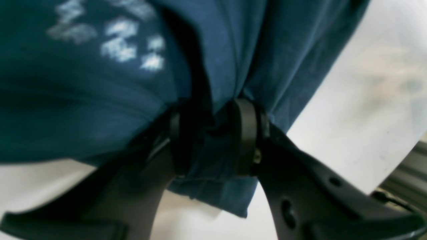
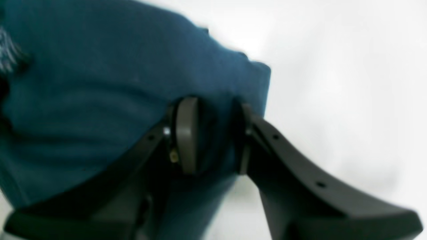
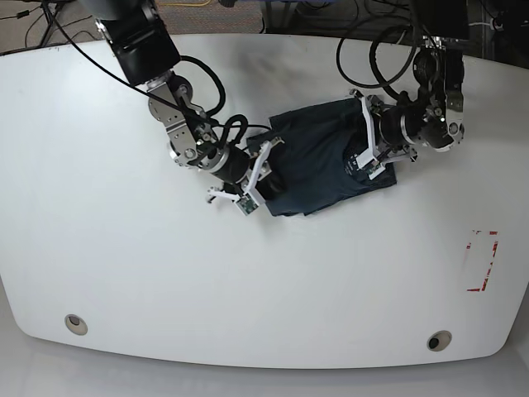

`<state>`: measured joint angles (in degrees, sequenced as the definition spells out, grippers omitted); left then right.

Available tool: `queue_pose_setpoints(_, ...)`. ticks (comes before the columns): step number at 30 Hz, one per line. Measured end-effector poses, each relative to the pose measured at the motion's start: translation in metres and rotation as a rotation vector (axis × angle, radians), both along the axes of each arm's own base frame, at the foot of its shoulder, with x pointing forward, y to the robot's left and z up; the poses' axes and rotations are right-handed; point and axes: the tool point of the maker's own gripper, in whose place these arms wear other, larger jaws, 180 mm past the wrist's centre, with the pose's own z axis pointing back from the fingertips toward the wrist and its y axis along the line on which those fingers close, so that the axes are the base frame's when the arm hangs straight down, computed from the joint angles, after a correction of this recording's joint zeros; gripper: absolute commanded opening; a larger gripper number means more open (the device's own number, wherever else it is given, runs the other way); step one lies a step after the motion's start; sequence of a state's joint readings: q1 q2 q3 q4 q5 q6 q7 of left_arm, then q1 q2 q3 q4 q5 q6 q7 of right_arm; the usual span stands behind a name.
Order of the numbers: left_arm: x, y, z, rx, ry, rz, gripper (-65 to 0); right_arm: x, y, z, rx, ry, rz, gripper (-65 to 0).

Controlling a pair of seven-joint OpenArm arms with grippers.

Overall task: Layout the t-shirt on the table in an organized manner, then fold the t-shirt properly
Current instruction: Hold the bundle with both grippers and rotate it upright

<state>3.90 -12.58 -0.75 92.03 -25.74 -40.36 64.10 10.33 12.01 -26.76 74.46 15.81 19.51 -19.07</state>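
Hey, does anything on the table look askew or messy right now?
Yes. The t-shirt sits askew on the table, bunched and creased rather than flat, with the left gripper and right gripper each pinching an edge.

Base overhead; 2 wrist views close on t-shirt.

Robotics lab setting, large glossy white curved-edged tabletop with round grommet holes, red-outlined rectangle mark, loose black cables trailing behind
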Motion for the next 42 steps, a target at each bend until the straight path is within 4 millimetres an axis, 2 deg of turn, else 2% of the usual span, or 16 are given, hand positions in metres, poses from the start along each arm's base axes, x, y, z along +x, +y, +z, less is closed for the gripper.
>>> queue_pose_setpoints(3,0.008,0.003,-0.003,-0.03,-0.013,0.009,-46.4,-0.007,-0.013,-0.003,-0.019,0.0,-0.003,-49.1)
queue_pose_setpoints(6,0.013,0.004,-0.005,-0.056,-0.01,-0.003,-46.5,-0.017,-0.017,-0.004,-0.024,0.001,-0.008,-49.1)
queue_pose_setpoints(12,0.035,0.002,-0.002,-0.012,-0.023,-0.043,-46.5,-0.04,-0.033,-0.003,-0.004,0.033,-0.073,-49.1)
queue_pose_setpoints(16,0.045,0.003,0.003,0.017,-0.032,-0.048,-46.5,-0.051,-0.041,0.004,-0.01,0.048,-0.113,-49.1)
queue_pose_setpoints(19,0.057,0.009,0.011,0.063,-0.056,-0.054,-46.5,-0.052,-0.04,0.018,-0.006,0.038,-0.125,-49.1)
queue_pose_setpoints(21,0.069,0.014,0.023,0.093,-0.089,-0.048,-46.5,-0.049,-0.034,0.037,0.012,0.01,-0.124,-49.1)
queue_pose_setpoints(24,0.088,0.021,0.052,0.139,-0.161,-0.052,-46.5,-0.044,-0.022,0.069,0.046,-0.048,-0.113,-49.1)
queue_pose_setpoints(27,0.106,0.021,0.088,0.152,-0.261,-0.046,-46.5,-0.04,-0.016,0.089,0.064,-0.092,-0.102,-49.1)
queue_pose_setpoints(30,0.114,0.02,0.116,0.155,-0.349,-0.037,-46.5,-0.035,-0.01,0.096,0.067,-0.102,-0.097,-48.8)
queue_pose_setpoints(32,0.113,0.02,0.127,0.166,-0.382,-0.038,-46.5,-0.027,-0.004,0.1,0.083,-0.113,-0.102,-48.8)
queue_pose_setpoints(35,0.105,0.014,0.128,0.162,-0.393,-0.048,-46.5,-0.015,0.009,0.102,0.098,-0.117,-0.09,-49.0)
queue_pose_setpoints(39,0.08,0.005,0.107,0.144,-0.334,-0.062,-46.5,-0.004,0.029,0.094,0.109,-0.088,-0.044,-49.0)
queue_pose_setpoints(42,0.061,-0.003,0.086,0.13,-0.267,-0.064,-46.7,0.002,0.035,0.076,0.074,-0.055,-0.024,-49.0)
